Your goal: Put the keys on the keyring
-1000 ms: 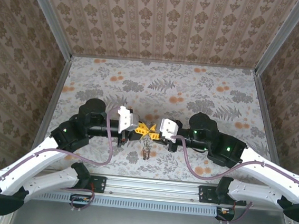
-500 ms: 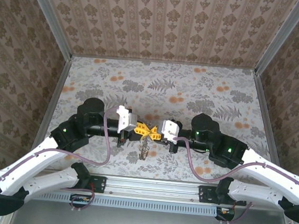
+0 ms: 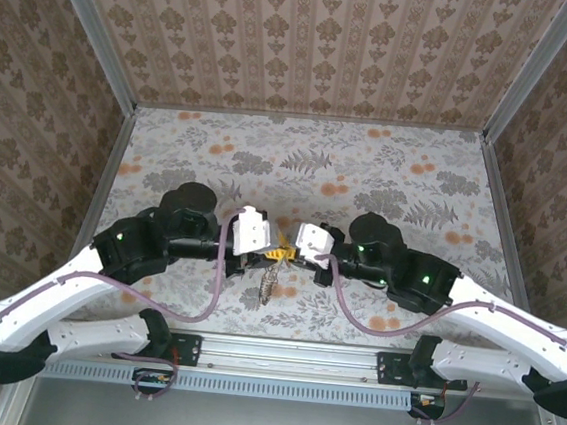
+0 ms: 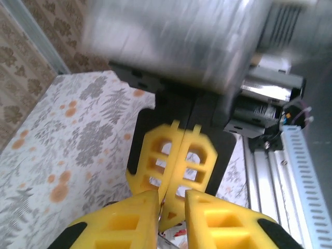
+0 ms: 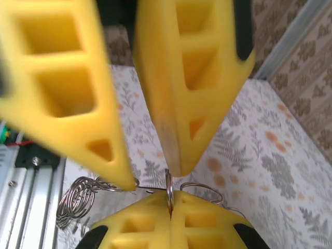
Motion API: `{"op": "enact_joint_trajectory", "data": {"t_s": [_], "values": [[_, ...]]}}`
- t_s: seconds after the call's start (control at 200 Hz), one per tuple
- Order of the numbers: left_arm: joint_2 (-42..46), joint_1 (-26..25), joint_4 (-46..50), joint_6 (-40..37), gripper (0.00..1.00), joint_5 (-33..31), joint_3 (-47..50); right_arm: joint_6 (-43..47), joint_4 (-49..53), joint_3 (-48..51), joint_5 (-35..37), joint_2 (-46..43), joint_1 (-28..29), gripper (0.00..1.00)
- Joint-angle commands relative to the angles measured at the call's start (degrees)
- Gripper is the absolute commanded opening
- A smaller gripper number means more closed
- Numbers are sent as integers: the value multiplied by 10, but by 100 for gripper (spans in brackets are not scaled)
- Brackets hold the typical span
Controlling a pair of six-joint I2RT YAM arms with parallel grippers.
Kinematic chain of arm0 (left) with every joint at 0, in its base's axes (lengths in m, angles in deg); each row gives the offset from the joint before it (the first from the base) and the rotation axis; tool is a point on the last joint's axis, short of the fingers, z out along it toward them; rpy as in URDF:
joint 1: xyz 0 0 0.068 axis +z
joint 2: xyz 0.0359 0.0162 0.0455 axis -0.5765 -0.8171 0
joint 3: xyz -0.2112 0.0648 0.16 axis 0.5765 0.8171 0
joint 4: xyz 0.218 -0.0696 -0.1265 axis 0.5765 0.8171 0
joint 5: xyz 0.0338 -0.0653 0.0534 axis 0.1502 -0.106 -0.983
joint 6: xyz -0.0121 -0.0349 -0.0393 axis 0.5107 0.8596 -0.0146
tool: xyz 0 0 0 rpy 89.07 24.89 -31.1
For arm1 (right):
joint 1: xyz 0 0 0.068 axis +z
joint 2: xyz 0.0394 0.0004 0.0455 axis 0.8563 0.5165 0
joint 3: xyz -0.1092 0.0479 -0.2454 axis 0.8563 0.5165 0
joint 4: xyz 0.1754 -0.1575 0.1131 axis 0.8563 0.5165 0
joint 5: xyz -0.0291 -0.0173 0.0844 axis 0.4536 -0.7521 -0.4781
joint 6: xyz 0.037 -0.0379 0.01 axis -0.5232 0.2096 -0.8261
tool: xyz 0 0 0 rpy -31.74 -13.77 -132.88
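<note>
1. Keyring (image 5: pixel 168 182) wire stands pinched edge-on in the clenched right gripper (image 5: pixel 169 203).
2. Left gripper (image 4: pixel 171 202), released with its jaws slightly apart, meets the right gripper tip to tip.
3. Keys (image 3: pixel 268 287) dangle in a small bunch just below both grippers.

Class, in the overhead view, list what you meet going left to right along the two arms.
White left forearm shell → left pincer with yellow plastic fingers → right pincer with yellow plastic fingers → white right forearm shell. Dangling metal bunch omitted: it hangs under both pincers.
</note>
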Motion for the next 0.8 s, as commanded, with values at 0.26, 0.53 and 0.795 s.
{"op": "enact_joint_trajectory", "data": {"t_s": [0.26, 0.53, 0.795], "values": [[-21, -16, 69, -48, 23, -82, -12, 13, 27, -28, 23, 0, -3, 0], [-24, -16, 65, -38, 24, -43, -6, 12, 22, -28, 8, 2, -3, 0], [-29, -2, 49, -35, 25, -38, 7, 10, 14, -18, -27, -13, -3, 0]]}}
